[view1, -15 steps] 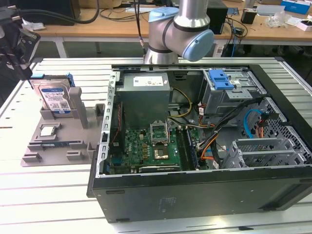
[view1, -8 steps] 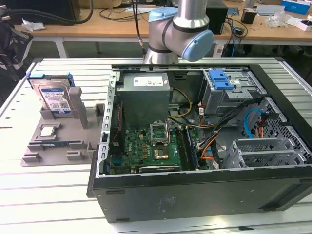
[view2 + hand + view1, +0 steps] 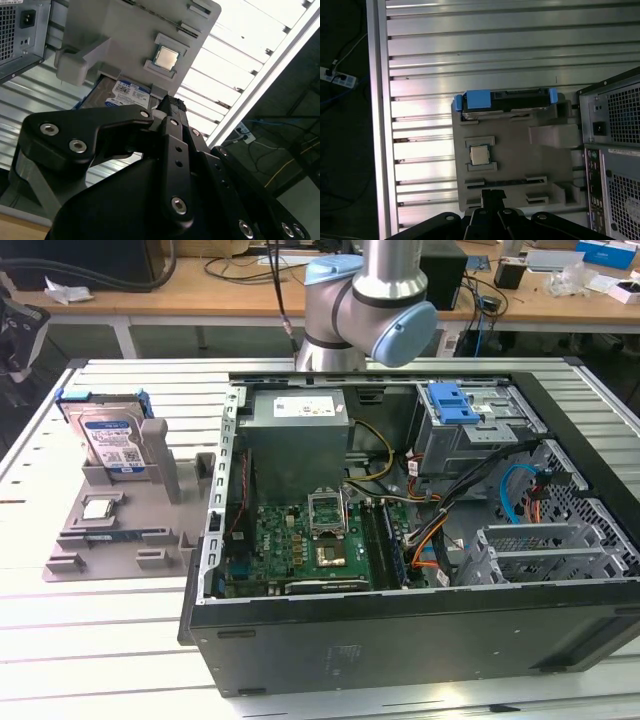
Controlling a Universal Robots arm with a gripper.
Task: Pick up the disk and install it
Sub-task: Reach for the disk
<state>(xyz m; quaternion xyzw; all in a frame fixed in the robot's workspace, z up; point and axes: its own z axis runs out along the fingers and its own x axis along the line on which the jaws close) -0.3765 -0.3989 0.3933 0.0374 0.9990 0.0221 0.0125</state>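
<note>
**Disk waiting in its holder, gripper overhead**

The disk stands on edge, leaning back, in a slot at the far end of the grey holder. The holder is on the counter, at the exterior view's left of the open computer case. In the first wrist view the gripper hangs over the holder's opposite edge, apart from the disk. It is closed, and it is not on the disk.

The disk looks stiff, dense and fairly heavy for its size. Its bare metal faces are probably slick, and it is likely to take knocks badly. The blue carrier frame along its edges looks springy, so pinching there may flex it. The flat faces near the exposed top edge seem the safer place to grip, and the pull should run straight along the slot.

The holder also carries a small square chip in a shallow pocket nearer the camera. The case lies on its side and holds a green circuit board, a grey power supply, loose cables, and a metal drive cage at the far right, topped by a blue latch piece.
</note>
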